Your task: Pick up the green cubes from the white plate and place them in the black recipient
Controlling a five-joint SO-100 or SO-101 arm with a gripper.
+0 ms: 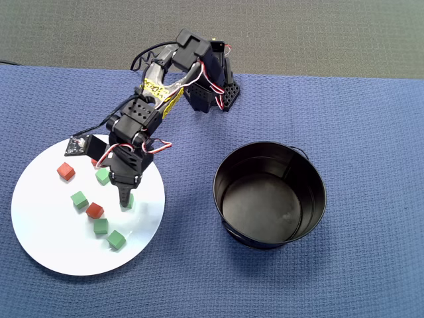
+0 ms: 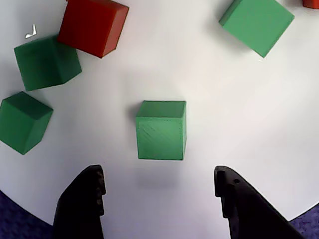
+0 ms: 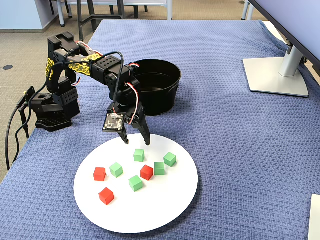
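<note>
The white plate lies at the left in the overhead view and holds several green cubes and red cubes. My gripper hovers open and empty over the plate's right part. In the wrist view the open gripper has a green cube just ahead of the gap between its fingers, apart from both. That cube shows in the fixed view below the gripper. Other green cubes lie around it. The black recipient stands empty to the right of the plate.
A red cube lies just beyond the nearest cubes; others sit among the greens. The arm's base stands behind the plate. A monitor stand is at the far right. A blue cloth covers the table.
</note>
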